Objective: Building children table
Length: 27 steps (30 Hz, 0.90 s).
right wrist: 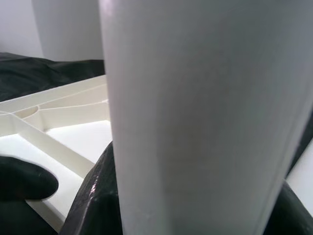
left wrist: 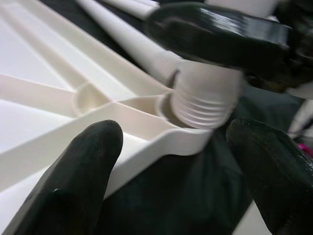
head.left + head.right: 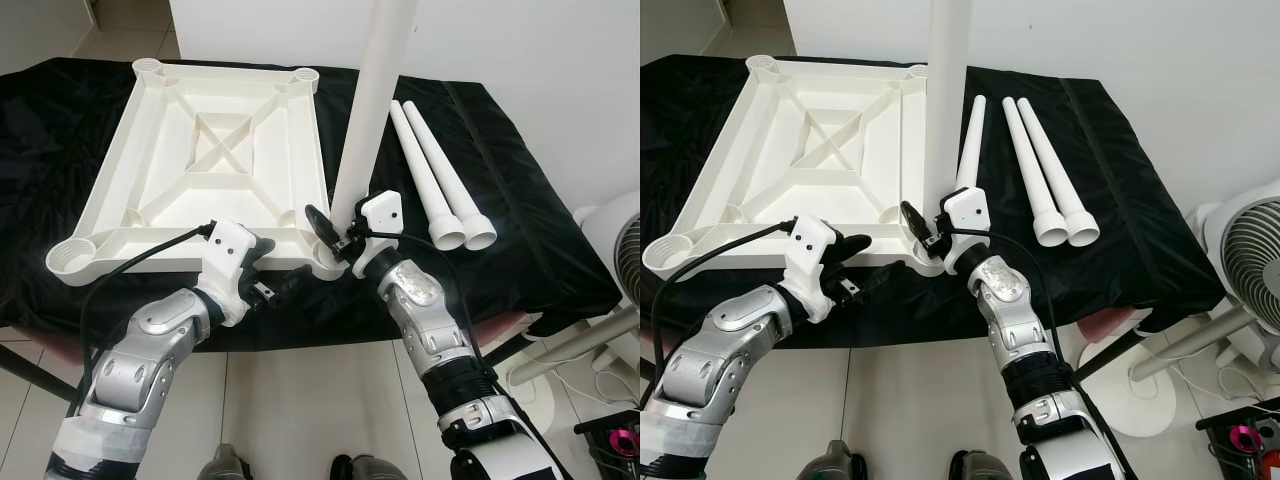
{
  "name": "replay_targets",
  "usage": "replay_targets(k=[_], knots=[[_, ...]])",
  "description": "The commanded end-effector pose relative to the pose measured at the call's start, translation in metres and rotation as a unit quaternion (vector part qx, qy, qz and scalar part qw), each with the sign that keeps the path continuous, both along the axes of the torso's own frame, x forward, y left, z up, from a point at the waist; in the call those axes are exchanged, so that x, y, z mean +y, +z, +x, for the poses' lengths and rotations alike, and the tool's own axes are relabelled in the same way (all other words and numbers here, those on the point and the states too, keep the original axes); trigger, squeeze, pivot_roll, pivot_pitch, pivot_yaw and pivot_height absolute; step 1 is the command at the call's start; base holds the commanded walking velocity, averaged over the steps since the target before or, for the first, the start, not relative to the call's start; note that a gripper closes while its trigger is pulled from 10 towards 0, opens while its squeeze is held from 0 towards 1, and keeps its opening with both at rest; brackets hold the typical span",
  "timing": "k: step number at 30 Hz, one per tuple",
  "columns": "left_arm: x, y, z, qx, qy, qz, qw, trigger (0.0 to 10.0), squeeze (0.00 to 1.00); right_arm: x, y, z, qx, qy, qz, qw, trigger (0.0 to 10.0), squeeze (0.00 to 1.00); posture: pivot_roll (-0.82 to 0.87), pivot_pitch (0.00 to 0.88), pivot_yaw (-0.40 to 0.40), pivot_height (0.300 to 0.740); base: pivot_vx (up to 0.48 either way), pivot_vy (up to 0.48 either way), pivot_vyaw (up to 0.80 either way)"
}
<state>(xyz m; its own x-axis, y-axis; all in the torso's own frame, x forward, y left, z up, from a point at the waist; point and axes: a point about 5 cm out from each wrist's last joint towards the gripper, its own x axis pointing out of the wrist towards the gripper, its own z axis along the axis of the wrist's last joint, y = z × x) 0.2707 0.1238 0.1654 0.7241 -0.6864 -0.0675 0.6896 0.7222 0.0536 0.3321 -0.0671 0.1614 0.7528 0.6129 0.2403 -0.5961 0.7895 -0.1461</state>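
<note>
Left eye view cuts off the upright leg above the tabletop's corner socket; right gripper clamps it, left gripper gapes alongside.

Left gripper lower centre, fingers parted, right gripper just beside it, fingers clamped, both silver arms bent inward.

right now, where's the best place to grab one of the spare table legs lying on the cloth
Judging by shape, grip a spare table leg mid-shaft, coming straight down from above. It lies flat and tapers, the pair touch, so closing along its slim middle beats the flared threaded end. Right end effector is nearest.
</note>
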Motion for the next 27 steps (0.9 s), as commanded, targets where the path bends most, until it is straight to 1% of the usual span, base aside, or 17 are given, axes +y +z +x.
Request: replay_targets(k=[1,5,8,10,13,21,23,27], knots=[[0.000,0.000,-0.001,0.001,0.013,0.007,1.000,10.0,0.00,-0.003,-0.023,-0.001,0.047,-0.001,-0.024,0.999,10.0,0.00,0.08,0.101,-0.058,0.740,0.000,0.000,0.00],[0.000,0.000,-0.002,-0.002,0.015,0.009,1.000,10.0,0.00,-0.003,-0.025,0.000,0.049,0.001,-0.030,0.998,10.0,0.00,0.08,0.101,-0.058,0.740,0.000,0.000,0.00],[0.002,0.002,0.001,-0.004,0.026,0.007,1.000,10.0,0.00,-0.001,-0.027,0.004,0.052,0.005,-0.043,0.998,10.0,0.00,0.08,0.109,-0.052,0.740,0.000,0.000,0.00],[0.002,0.002,0.001,-0.004,0.026,0.007,1.000,10.0,0.00,-0.001,-0.027,0.004,0.052,0.005,-0.043,0.998,10.0,0.00,0.08,0.109,-0.052,0.740,0.000,0.000,0.00],[0.001,0.004,0.000,-0.006,0.029,0.007,1.000,10.0,0.00,0.003,-0.029,0.009,0.061,0.005,-0.052,0.997,10.0,0.00,0.08,0.114,-0.054,0.740,0.000,0.000,0.00],[0.001,0.005,-0.001,-0.007,0.035,0.008,0.999,10.0,0.00,0.005,-0.034,0.004,0.048,0.026,-0.080,0.995,10.0,0.00,0.08,0.118,-0.056,0.740,0.000,0.000,0.00],[0.001,0.007,-0.001,-0.010,0.040,0.006,0.999,10.0,0.00,0.006,-0.039,-0.002,0.041,0.049,-0.091,0.994,10.0,0.00,0.08,0.120,-0.058,0.740,0.000,0.000,0.00],[0.002,0.009,0.000,-0.011,0.043,0.005,0.999,10.0,0.00,0.004,-0.043,-0.004,0.046,0.056,-0.083,0.994,10.0,0.00,0.08,0.122,-0.060,0.740,0.000,0.000,0.00]])
